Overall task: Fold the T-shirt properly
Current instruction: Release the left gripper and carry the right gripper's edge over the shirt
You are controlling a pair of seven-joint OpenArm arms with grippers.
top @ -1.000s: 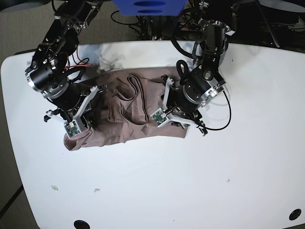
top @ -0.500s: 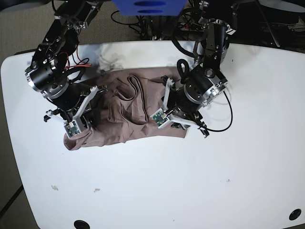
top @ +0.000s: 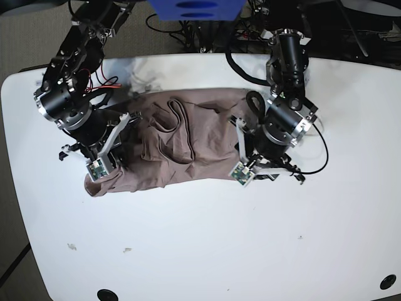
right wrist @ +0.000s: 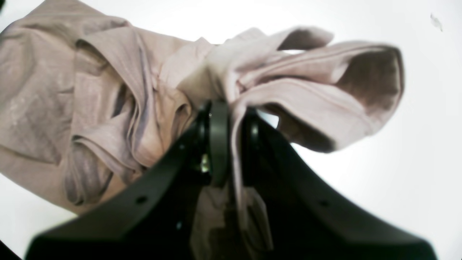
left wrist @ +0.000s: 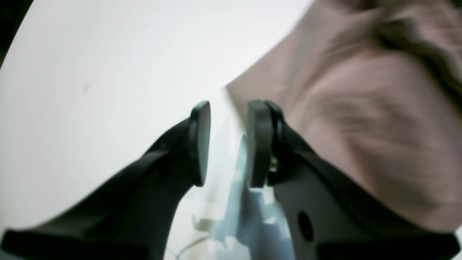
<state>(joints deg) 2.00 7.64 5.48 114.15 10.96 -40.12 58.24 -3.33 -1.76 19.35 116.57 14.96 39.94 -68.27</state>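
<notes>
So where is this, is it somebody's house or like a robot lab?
Probably a robot lab or workshop, not a house. Two black robot arms work over a plain white table, a tangle of cables lies behind it, and the only homely thing is the T-shirt.

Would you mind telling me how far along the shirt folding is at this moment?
Early on. Done: nothing neat; the T-shirt lies bunched and wrinkled across the table. In hand: the right gripper is clamped on a gathered bunch of fabric, while the left gripper is empty beside the shirt's edge. Left: spreading it flat and every fold.
</notes>
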